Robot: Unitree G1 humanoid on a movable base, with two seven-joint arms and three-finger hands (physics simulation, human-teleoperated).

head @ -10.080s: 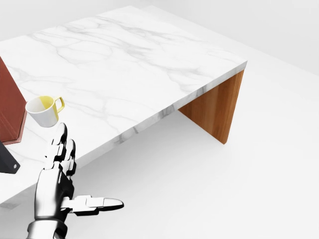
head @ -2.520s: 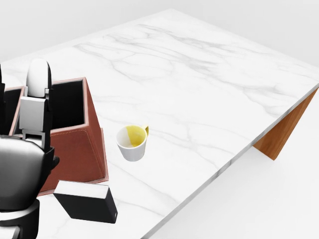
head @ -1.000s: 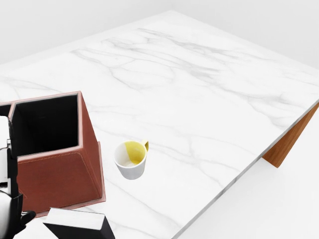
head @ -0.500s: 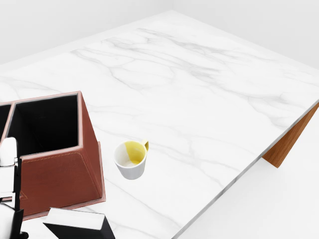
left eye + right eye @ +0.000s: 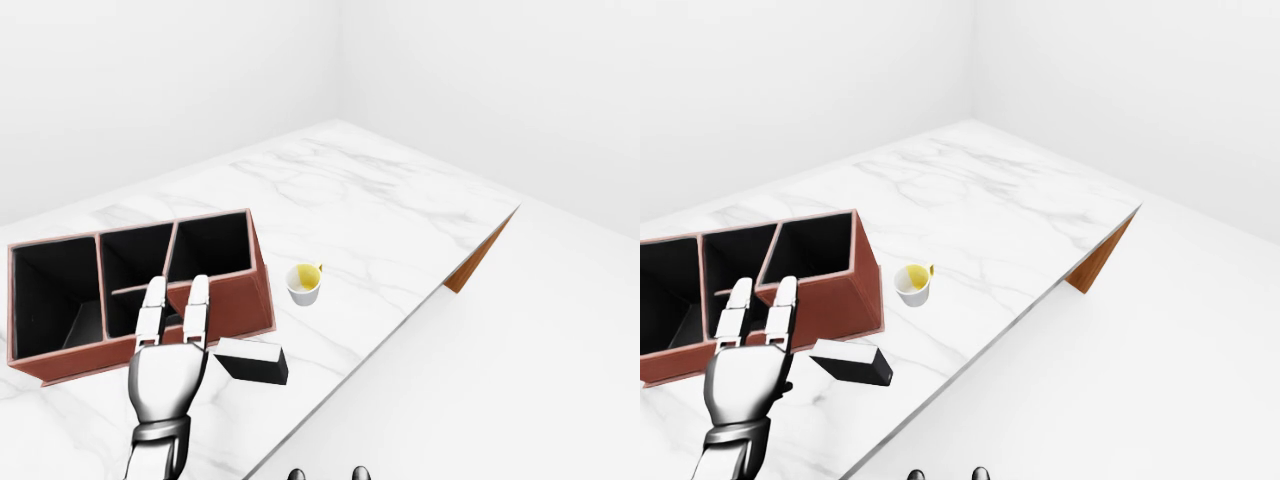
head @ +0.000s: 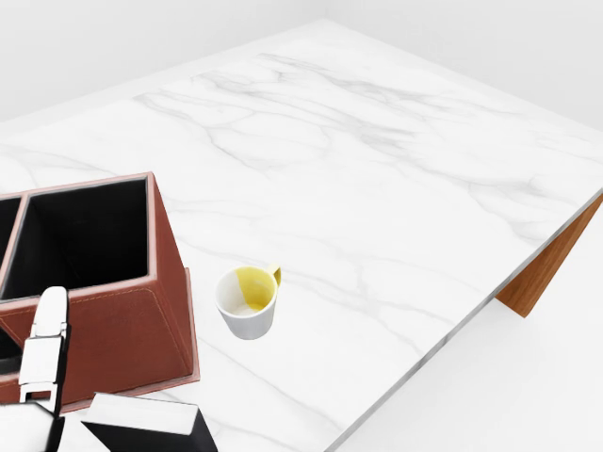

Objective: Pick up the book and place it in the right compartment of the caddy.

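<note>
The black book (image 5: 252, 361) with white page edges lies flat on the marble table, just below the right end of the red-brown caddy (image 5: 262, 290). The caddy has four dark compartments; the right one (image 5: 212, 244) looks empty. My left hand (image 5: 172, 312) is open, its fingers straight and pointing over the caddy's near wall, to the left of the book and not touching it. In the head view only one of its fingers (image 6: 45, 348) shows beside the book (image 6: 141, 424). Two rounded tips (image 5: 325, 472) at the bottom edge may be my right hand.
A white cup (image 5: 303, 284) with a yellow inside and handle stands on the table to the right of the caddy. The marble table (image 5: 380, 215) runs up and right; its edge and a wooden leg (image 5: 478, 258) lie at right.
Over ten seconds the camera swung, bringing caddy and book into view. In the last second the picture holds still while my left hand's finger slides right and down along the caddy's near wall.
</note>
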